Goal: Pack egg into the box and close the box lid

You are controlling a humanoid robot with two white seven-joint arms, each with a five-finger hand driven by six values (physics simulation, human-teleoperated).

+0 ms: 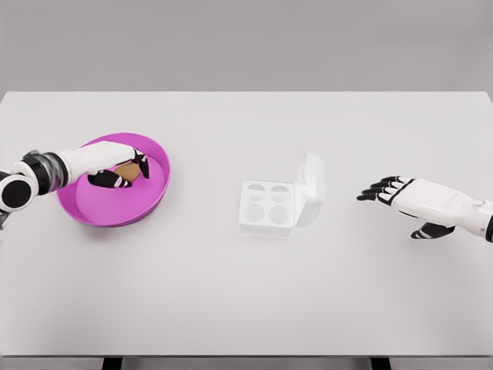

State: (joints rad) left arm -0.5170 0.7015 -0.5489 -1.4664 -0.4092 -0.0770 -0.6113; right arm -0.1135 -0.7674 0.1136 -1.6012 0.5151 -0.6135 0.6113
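The near stretch of the desk [246, 308] is a smooth, matte, pale grey-white slab, and two dark legs show just under its front edge. Further in, toward the middle, sits one egg box [269, 206], white and slightly glossy like moulded plastic, with rounded corners and four round cups set two by two; none of the cups holds anything. Its lid [312, 189] stands open, hinged on the box's right side and tilted up and away to the right. To the right of the box and well apart from it, the right hand [412, 202] hovers above the desk, a white hard-shelled palm with black fingers [377, 191] stretched out flat toward the box and relaxed, gripping nothing; a black thumb shows beneath the palm. On the left, at about the same depth, lies one round magenta bowl [115, 202], shallow, with a smooth raised rim and a flat floor, well apart from the box. The left arm comes in from the left edge, with black and grey ringed joints and white casing, and the left hand [115, 171] reaches over the rim into the bowl. Its dark fingers are curled around a single brown egg [127, 170], small and rounded, which is only partly visible between them, over the bowl's far half. Beyond the desk's far edge is a plain grey backdrop.
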